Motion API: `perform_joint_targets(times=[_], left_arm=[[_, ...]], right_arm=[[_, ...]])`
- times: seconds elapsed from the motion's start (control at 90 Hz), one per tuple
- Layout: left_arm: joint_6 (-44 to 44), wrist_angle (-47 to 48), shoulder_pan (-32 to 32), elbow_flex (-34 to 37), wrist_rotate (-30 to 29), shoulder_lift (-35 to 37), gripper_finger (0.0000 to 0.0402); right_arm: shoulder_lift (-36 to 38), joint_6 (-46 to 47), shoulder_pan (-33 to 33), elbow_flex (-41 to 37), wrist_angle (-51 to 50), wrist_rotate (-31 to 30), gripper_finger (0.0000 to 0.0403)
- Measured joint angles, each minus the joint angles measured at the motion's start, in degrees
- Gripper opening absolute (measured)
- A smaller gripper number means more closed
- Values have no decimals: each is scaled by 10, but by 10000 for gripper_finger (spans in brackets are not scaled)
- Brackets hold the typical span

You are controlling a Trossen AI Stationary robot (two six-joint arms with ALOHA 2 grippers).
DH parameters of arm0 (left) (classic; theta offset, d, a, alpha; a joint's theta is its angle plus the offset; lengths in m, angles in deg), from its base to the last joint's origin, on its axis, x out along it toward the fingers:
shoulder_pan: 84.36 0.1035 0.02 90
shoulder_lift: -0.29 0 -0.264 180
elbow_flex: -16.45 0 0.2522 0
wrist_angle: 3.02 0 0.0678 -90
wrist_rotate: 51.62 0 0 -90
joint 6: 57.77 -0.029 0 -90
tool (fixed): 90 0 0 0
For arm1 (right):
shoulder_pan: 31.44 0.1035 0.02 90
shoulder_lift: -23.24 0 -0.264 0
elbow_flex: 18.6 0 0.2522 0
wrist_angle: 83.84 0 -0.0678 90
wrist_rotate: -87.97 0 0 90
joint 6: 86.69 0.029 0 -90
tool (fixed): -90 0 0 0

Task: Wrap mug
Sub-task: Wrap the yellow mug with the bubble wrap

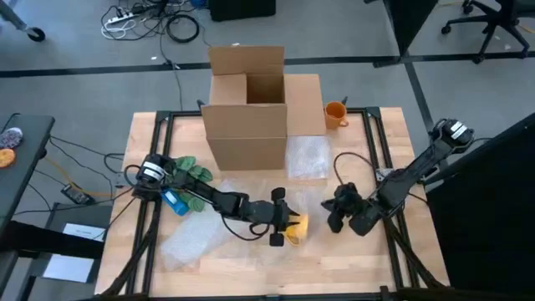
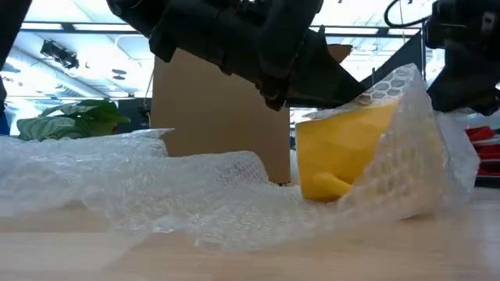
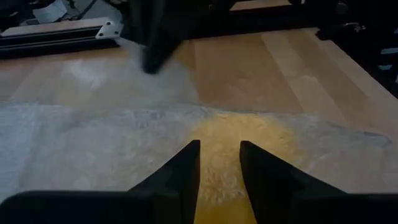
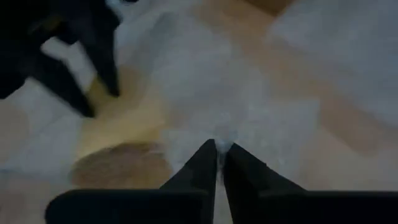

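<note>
A crumpled sheet of clear bubble wrap [image 2: 156, 195] sprawls across the front of the wooden table [image 1: 368, 259], one end lifted around a yellow ceramic mug [image 2: 348, 156] standing near the table's middle. The left gripper [image 1: 280, 219] is at the mug, its fingers parted with the mug and wrap between them. The right gripper [image 4: 217, 155], just beside the mug, is pinched closed on the wrap's raised edge. The mug looks rigid, smooth and breakable; the wrap is light, floppy and best gripped at its edges. A brown cardboard box [image 1: 247, 109] stands behind, with open table in front.
</note>
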Motion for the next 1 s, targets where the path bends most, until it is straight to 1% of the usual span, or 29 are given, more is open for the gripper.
perform_joint_targets(times=[0.211,0.344,0.478,0.6,0.711,0.789,0.889,1.0], left_arm=[[0,-1,1,0,-7,0,99],[0,0,2,0,-12,0,99],[0,-3,2,0,-15,0,99],[0,-17,2,0,-15,0,99],[-3,-42,2,0,-15,2,99],[-17,-43,2,0,-15,14,99],[-33,-14,2,1,-22,51,99],[-43,83,-3,0,-31,112,99]], right_arm=[[-91,-14,0,10,105,56,0],[-128,-43,0,10,167,81,0],[-138,-68,3,10,198,92,0],[-139,-103,4,10,227,87,0],[-139,-117,0,10,233,82,0],[-139,-123,-3,10,232,78,0],[-139,-127,-5,10,233,78,0],[-139,-127,-4,10,233,78,0]])
